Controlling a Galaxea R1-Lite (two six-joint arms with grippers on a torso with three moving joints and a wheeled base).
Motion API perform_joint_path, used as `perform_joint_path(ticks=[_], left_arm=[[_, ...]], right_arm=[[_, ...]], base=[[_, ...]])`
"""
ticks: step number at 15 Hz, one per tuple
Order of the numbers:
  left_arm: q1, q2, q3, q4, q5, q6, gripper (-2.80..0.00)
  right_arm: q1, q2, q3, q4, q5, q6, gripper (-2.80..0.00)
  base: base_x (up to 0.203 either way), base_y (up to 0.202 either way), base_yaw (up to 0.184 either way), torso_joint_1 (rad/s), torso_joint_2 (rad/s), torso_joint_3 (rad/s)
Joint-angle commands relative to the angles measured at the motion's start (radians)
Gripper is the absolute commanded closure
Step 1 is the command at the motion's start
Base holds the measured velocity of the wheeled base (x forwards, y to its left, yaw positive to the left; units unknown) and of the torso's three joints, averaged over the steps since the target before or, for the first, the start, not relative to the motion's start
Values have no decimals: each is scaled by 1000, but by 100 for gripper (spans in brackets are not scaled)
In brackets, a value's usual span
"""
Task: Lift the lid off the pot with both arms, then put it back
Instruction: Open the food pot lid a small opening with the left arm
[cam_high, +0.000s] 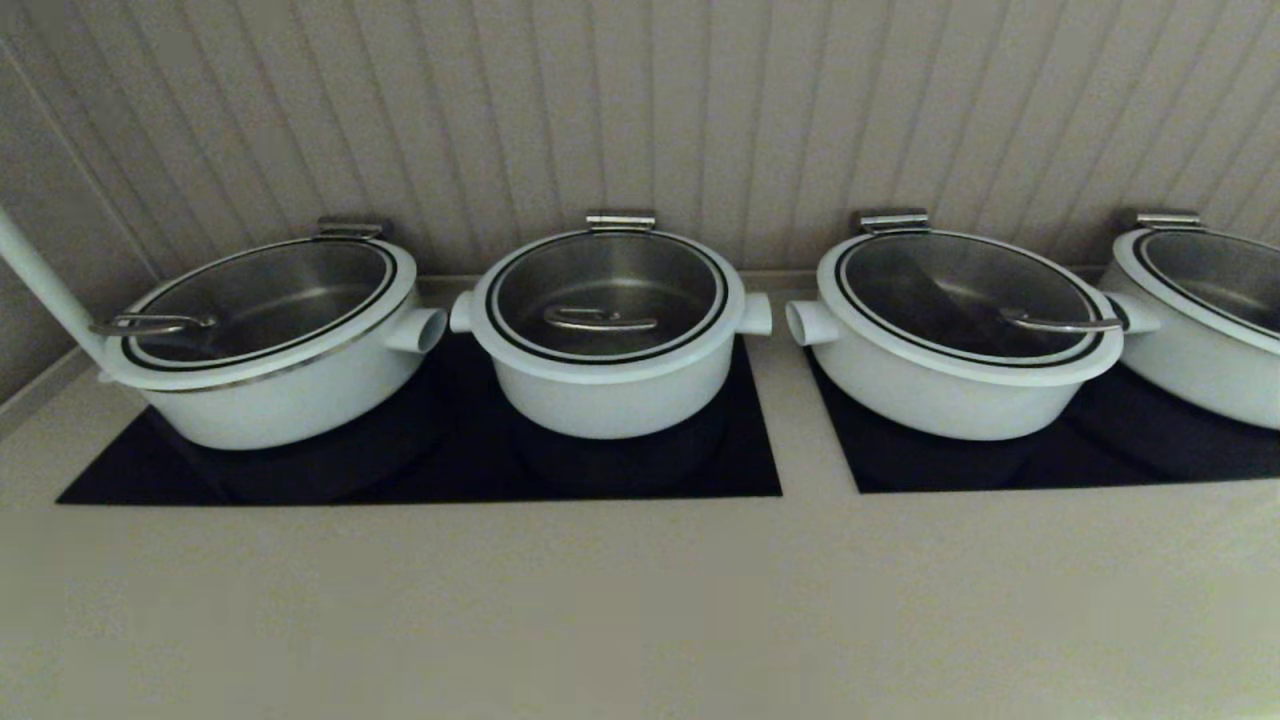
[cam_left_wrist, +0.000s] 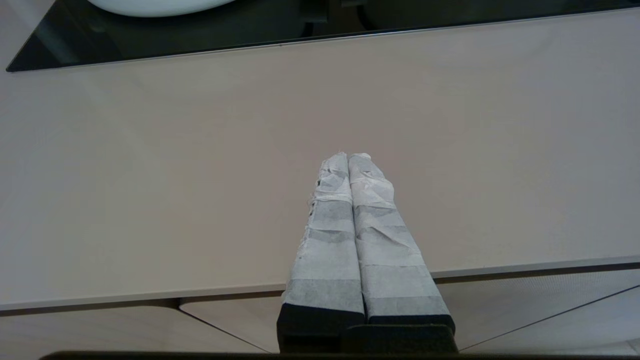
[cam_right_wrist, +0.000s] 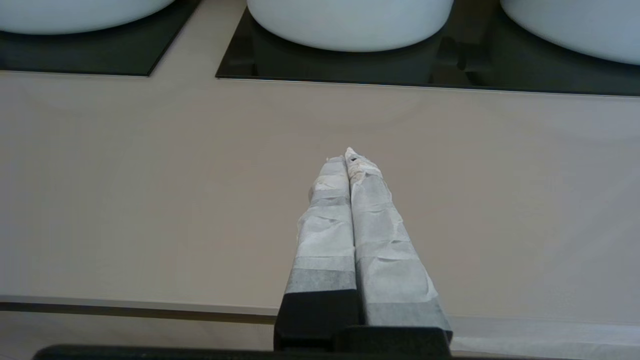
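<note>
**Q:** Where is the lid, and how should it be held?

**A:** The lid (cam_high: 607, 296) sits on the pot (cam_high: 610, 340), second from my left of four pots, each lidded. I judge the glass heavy, slick and breakable; its steel bar handle (cam_high: 600, 321) is the hold. My left gripper (cam_left_wrist: 348, 156) and right gripper (cam_right_wrist: 346, 155) hover over the counter (cam_high: 640, 600), fingers pressed together, empty.
</note>
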Motion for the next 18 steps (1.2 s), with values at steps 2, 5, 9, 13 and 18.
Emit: perform_joint_path(ticks=[2, 5, 9, 13, 18], left_arm=[[0, 0, 0, 1, -1, -1, 0], [0, 0, 0, 1, 1, 2, 0], [0, 0, 0, 1, 0, -1, 0], [0, 0, -5, -1, 0, 13, 0], [0, 0, -88, -38, -10, 32, 0]], right_arm=[[0, 2, 0, -1, 0, -1, 0], [0, 2, 0, -1, 0, -1, 0], [0, 2, 0, -1, 0, -1, 0], [0, 2, 0, -1, 0, -1, 0], [0, 2, 0, -1, 0, -1, 0]], base=[[0, 0, 0, 0, 0, 0], [0, 0, 0, 0, 0, 0], [0, 0, 0, 0, 0, 0], [0, 0, 0, 0, 0, 0], [0, 0, 0, 0, 0, 0]])
